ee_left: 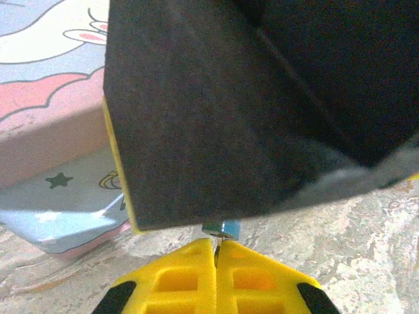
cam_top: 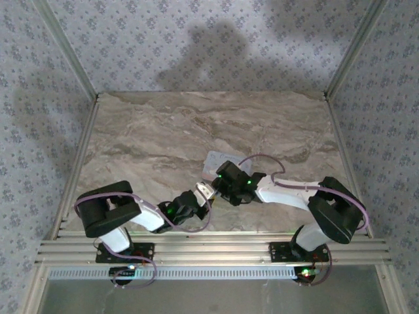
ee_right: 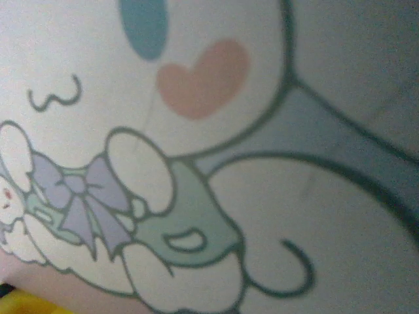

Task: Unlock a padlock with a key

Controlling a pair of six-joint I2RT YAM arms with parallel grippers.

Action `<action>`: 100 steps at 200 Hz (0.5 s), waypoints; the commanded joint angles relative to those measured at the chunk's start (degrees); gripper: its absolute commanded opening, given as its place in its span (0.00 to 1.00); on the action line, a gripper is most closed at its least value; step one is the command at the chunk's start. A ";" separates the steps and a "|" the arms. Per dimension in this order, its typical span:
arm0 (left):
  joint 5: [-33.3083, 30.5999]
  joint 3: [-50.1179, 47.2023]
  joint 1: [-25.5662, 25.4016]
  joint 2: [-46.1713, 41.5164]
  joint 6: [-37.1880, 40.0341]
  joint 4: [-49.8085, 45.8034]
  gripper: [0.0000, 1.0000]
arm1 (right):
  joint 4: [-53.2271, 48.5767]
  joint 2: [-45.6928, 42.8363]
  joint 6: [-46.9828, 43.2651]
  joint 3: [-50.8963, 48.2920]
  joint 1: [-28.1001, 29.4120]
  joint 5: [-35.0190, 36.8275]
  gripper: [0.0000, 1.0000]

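Left wrist view, lower centre: the left gripper point(ee_left: 215, 256), its 2 yellow fingers point(ee_left: 177, 278) pressed together, pinches 1 thin metal key point(ee_left: 215, 243) at the tips. Just above sits 1 tiny dark-blue padlock point(ee_left: 221, 227), under the black bulk of the right gripper point(cam_top: 221, 185), whose opening cannot be told. At left, 1 pale blue rectangular tin point(ee_left: 59, 216) with a cartoon lid lies on the marbled table point(ee_left: 340, 248).

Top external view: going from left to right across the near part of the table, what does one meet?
Left arm → left gripper → right gripper → right arm.
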 commanded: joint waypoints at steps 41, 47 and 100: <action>8.80 0.01 0.33 -0.13 -4.91 -0.29 0.00 | 7.53 -7.00 3.91 -5.99 2.53 8.67 0.65; 11.28 0.10 1.75 -0.55 -6.96 -0.59 0.00 | 9.50 -7.70 4.31 -7.49 2.55 9.43 0.65; 26.88 -0.17 10.71 -0.25 -24.40 5.24 0.00 | 13.25 -11.58 4.11 -11.27 2.76 13.27 0.65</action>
